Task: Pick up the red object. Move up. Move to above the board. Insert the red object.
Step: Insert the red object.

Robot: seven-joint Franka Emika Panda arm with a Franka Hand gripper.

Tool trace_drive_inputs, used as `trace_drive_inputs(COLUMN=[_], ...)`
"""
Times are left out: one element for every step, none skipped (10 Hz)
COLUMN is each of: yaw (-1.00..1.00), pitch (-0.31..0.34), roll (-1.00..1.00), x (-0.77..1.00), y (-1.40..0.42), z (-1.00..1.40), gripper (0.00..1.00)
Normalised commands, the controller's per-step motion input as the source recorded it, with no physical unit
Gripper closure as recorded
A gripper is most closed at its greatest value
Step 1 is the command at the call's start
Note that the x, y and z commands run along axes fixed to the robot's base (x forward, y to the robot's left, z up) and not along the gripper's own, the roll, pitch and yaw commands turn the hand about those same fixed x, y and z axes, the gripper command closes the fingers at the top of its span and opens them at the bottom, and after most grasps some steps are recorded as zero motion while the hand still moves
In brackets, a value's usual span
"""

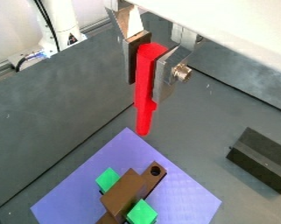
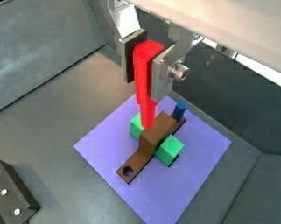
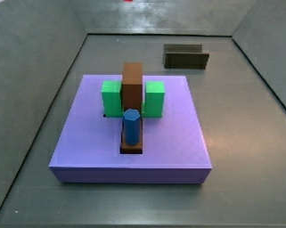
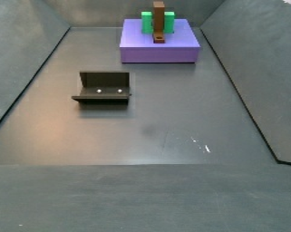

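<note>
The pincer (image 2: 146, 59) hangs high over the desk, clenched on the red object (image 2: 144, 77), which points down toward the board (image 2: 207, 157) below. Judged best: centre the peg over the brown bar's hole (image 2: 130, 170), keep it vertical, then descend slowly.

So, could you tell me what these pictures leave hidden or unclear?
- The gripper and the red object it holds: out of frame in both side views, save the red tip at the top edge of one, so their height over the board is unclear.
- Red object's gripped sides: covered by the fingers in both wrist views.
- Brown bar's hole: unseen in one side view.
</note>
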Motion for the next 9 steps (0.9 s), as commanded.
trace_drive_inputs(yaw=[0.00,0.00,0.00,0.00,0.00,0.00,0.00,0.00,0.00], pitch=[0.000,-0.059,-0.090,-0.043,-0.049,-0.061,-0.050,-0.081,-0.100], roll=[0.12,0.00,0.00,0.03,0.05,0.12,0.16,0.15,0.10], x=[0.01,0.10,0.15,0.22,0.21,0.09,0.05,0.05,0.13], y=[0.13,0.19,0.19,0.14,0.13,0.20,0.23,0.20,0.04], z=[-0.29,-0.59,-0.79,-0.73,-0.71,-0.67,-0.69,-0.74,-0.72], gripper=[1.00,1.00,1.00,1.00,1.00,1.00,1.00,1.00,1.00])
